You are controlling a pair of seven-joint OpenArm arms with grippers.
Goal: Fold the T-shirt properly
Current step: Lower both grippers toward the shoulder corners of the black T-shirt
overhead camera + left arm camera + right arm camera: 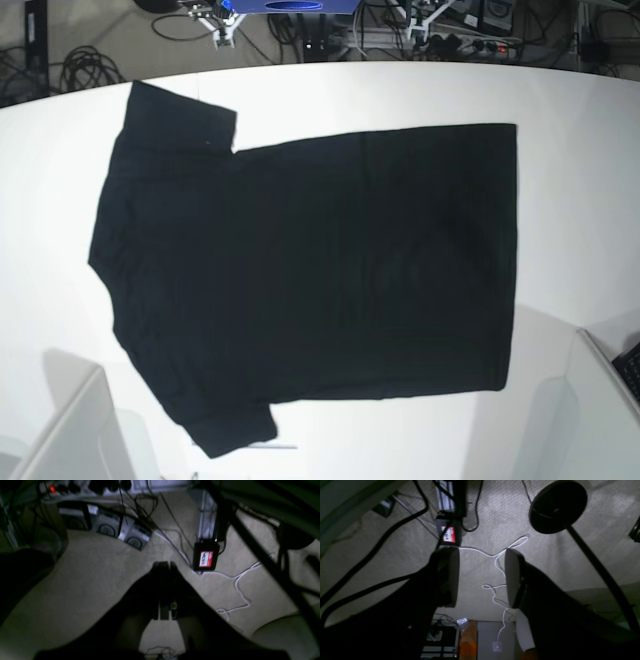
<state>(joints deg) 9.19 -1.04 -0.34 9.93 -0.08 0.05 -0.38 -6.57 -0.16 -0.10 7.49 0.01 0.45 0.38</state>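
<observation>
The left claw [163,566] shows at the centre of its wrist view with its two dark fingers pressed together and nothing between them. The right claw [481,577] stands about half open in its own view, a clear gap between its pads [512,577], and it too holds nothing. Both cameras look past the claws onto beige carpet [95,575], where a white cable [495,555] loops across the middle and a small black box with a red label [206,558] lies right of centre in the left view and left of centre in the right one. So the arms appear to be parked off the desk edge, probably to leave the work surface free. The wrist views are dim, so finer detail of the fingers is hard to make out. In the base view the tips of both arms show at the top edge. The T-shirt [320,270] lies spread flat on the white desk [570,110], plain black side up. Its collar end and sleeves are toward the left of the frame, and the straight hem runs down the right. It fills most of the centre and no fold is made yet, so the whole job looks still ahead.
</observation>
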